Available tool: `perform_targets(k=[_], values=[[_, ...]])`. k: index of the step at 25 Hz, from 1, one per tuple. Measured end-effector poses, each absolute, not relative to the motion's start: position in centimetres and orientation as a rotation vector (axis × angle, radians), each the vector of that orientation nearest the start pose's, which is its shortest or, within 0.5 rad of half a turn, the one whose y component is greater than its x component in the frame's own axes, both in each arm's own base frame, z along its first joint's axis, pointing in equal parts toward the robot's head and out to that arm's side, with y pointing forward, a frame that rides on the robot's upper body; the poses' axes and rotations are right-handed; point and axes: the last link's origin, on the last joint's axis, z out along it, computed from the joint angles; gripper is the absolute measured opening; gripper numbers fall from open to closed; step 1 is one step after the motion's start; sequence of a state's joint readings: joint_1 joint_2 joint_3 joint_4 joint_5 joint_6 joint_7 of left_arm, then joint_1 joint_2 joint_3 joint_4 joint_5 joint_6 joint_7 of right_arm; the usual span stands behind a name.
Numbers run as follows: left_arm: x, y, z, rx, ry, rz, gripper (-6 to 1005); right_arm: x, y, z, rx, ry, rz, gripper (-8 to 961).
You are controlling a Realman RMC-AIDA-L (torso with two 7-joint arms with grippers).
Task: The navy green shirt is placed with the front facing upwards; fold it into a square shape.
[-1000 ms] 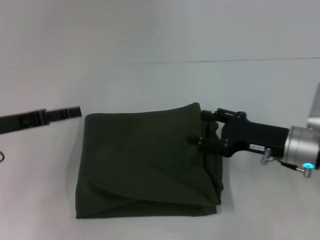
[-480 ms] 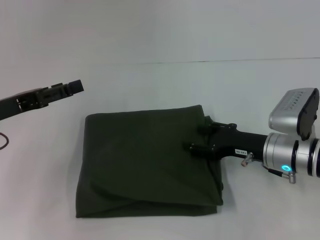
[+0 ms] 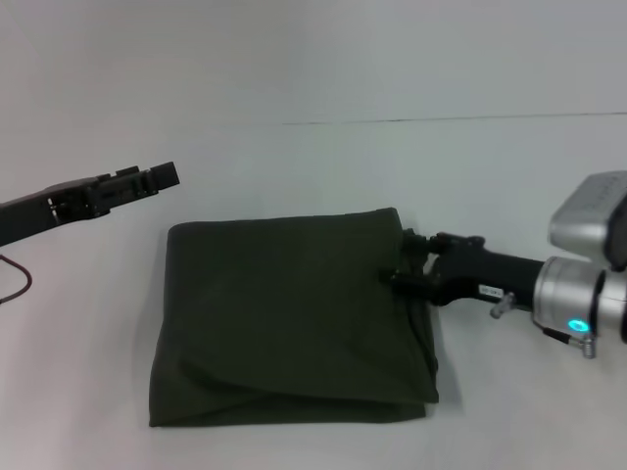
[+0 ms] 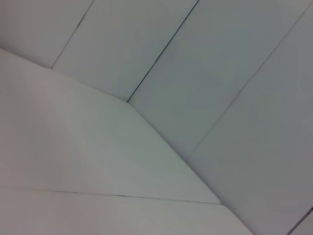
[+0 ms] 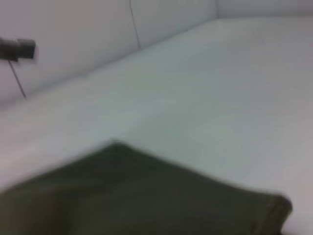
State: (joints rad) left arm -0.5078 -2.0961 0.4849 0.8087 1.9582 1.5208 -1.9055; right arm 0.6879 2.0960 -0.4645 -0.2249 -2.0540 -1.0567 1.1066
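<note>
While the navy green shirt (image 3: 289,318) lies folded to a near-square on the white desk (image 3: 313,166), I note the right claw (image 3: 404,264) at its 3 o'clock edge, touching the cloth; it is wide open. The left claw (image 3: 162,176) hovers clear at 10 o'clock, gap unreadable.

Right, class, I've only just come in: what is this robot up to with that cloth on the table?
It is folding a navy green shirt, which already lies on the white table as a roughly square bundle with only plain green cloth showing. The right gripper is at the shirt's right edge, near the far corner. The left gripper hangs off to the left, above the table and clear of the shirt.
</note>
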Motion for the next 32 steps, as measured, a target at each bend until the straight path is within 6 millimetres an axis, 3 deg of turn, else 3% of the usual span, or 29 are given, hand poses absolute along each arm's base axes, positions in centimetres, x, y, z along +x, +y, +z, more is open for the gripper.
perform_targets(k=[2,7,16,28,32], values=[[-27.2,34.9,5.4,-2.292,-1.225,-0.960,919,28.2,35.4,-5.0,-2.455,0.727,0.654,760],[-27.2,34.6,5.2,-2.294,-1.230,-0.966,920,28.1,33.5,-3.6,-2.518,0.617,0.754,763],[-26.7,34.6,4.3,-2.306,-1.220,-0.978,920,27.7,31.0,-6.5,-2.709,0.495,0.688,767],[-26.6,34.4,3.9,-2.316,-1.203,-0.995,919,30.4,29.9,-7.6,-2.673,0.552,0.525,774],[-26.5,34.4,3.9,-2.320,-1.189,-1.002,920,30.4,29.8,-7.5,-2.667,0.542,0.542,776]])
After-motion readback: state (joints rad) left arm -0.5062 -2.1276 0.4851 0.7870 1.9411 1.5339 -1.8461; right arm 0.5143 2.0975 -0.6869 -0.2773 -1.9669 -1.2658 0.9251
